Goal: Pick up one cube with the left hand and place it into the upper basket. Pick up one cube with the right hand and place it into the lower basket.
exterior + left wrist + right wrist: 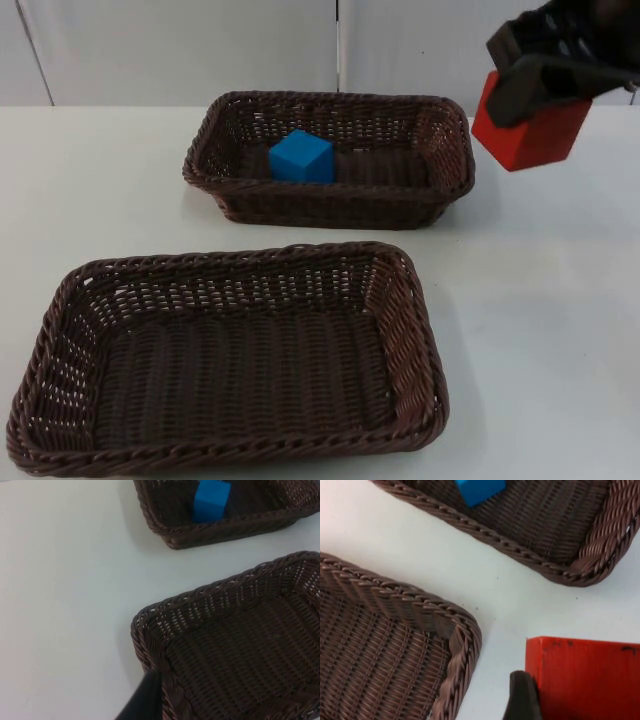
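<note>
Cubes first: I saw the blue cube (301, 157) lying inside the upper basket (330, 205), left of its middle and near the front wall, with bare weave to its right. The red cube (531, 130) was clamped in the right gripper (540, 85) at the upper right of the top view, held above the table (540, 300), just right of the upper basket's right rim and not touching it. In the right wrist view I had the red cube (582, 677) with a black fingertip (521, 697) against its side, and white table showing between it and both baskets.

Lower basket (230, 455) sat in the lower left of the top view with nothing in it. A band of bare table ran between its far rim and the near rim of the upper basket. To the right of both baskets the table lay open down to the frame's lower right corner.

From the left wrist view I made out one corner of the lower basket (150, 625) with a black fingertip (145, 700) beside it, the blue cube (211, 500) in the upper basket (200, 535) farther off, and wide bare table alongside. The left gripper was partly open.
</note>
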You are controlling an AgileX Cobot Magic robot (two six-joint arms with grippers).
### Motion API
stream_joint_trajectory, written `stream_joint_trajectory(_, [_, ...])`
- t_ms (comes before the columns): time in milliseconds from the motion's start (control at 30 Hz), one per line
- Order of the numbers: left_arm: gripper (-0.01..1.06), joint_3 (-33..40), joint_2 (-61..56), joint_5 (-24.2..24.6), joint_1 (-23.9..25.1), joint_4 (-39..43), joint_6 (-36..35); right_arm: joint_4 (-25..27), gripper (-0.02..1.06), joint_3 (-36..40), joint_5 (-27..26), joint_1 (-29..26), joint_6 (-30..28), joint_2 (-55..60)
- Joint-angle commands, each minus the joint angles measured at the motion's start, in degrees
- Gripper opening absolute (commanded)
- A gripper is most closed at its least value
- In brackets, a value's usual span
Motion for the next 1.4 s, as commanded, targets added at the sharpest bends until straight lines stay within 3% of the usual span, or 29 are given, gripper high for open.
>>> stream_joint_trajectory(0, [0.91,0.2,-0.4,0.2,-0.2,-0.5,0.0,0.2,0.00,-0.3,0.4,0.1,-0.2,-0.5])
stream_joint_trajectory(267, [0.91,0.2,-0.4,0.2,-0.2,-0.2,0.0,0.8,0.00,-5.4,4.5,0.1,-3.5,0.4])
stream_joint_trajectory(367, [0.91,0.2,-0.4,0.3,-0.2,0.5,0.0,0.8,0.00,-13.3,10.8,0.1,-3.7,5.3])
stream_joint_trajectory(400, [0.91,0.2,-0.4,0.3,-0.2,0.5,0.0,0.8,0.00,-13.3,10.8,0.1,-3.7,5.3])
stream_joint_trajectory(567, [0.91,0.2,-0.4,0.4,-0.2,0.8,0.0,2.4,0.00,-27.2,17.0,2.2,-6.7,15.6])
stream_joint_trajectory(600, [0.91,0.2,-0.4,0.4,-0.2,0.8,0.0,2.4,0.00,-27.2,17.0,2.2,-6.7,15.6])
stream_joint_trajectory(733, [0.91,0.2,-0.4,0.5,-0.2,1.0,0.0,2.1,0.00,-39.8,18.6,6.5,-8.2,25.1])
stream_joint_trajectory(767, [0.91,0.2,-0.4,0.5,-0.2,1.0,0.0,2.1,0.00,-39.8,18.6,6.5,-8.2,25.1])
stream_joint_trajectory(900, [0.91,0.2,-0.4,0.2,-0.2,1.0,0.0,2.1,0.00,-53.9,18.6,10.1,-9.5,35.8])
stream_joint_trajectory(933, [0.91,0.2,-0.4,0.2,-0.2,1.0,0.0,2.1,0.00,-53.9,18.6,10.1,-9.5,35.8])
stream_joint_trajectory(1067, [0.91,0.2,-0.4,0.2,-0.2,1.0,0.0,2.6,0.00,-70.1,15.2,12.3,-9.5,48.2])
stream_joint_trajectory(1100, [0.91,0.2,-0.4,0.2,-0.2,1.0,0.0,2.6,0.00,-70.1,15.2,12.3,-9.5,48.2])
stream_joint_trajectory(1200, [0.91,0.2,-0.4,0.2,-0.2,1.0,0.0,5.0,0.00,-79.3,11.0,13.7,-10.7,55.1])
stream_joint_trajectory(1367, [0.91,0.2,-0.4,0.2,-0.2,1.0,0.0,7.4,0.00,-84.4,10.0,14.7,-11.3,60.2])
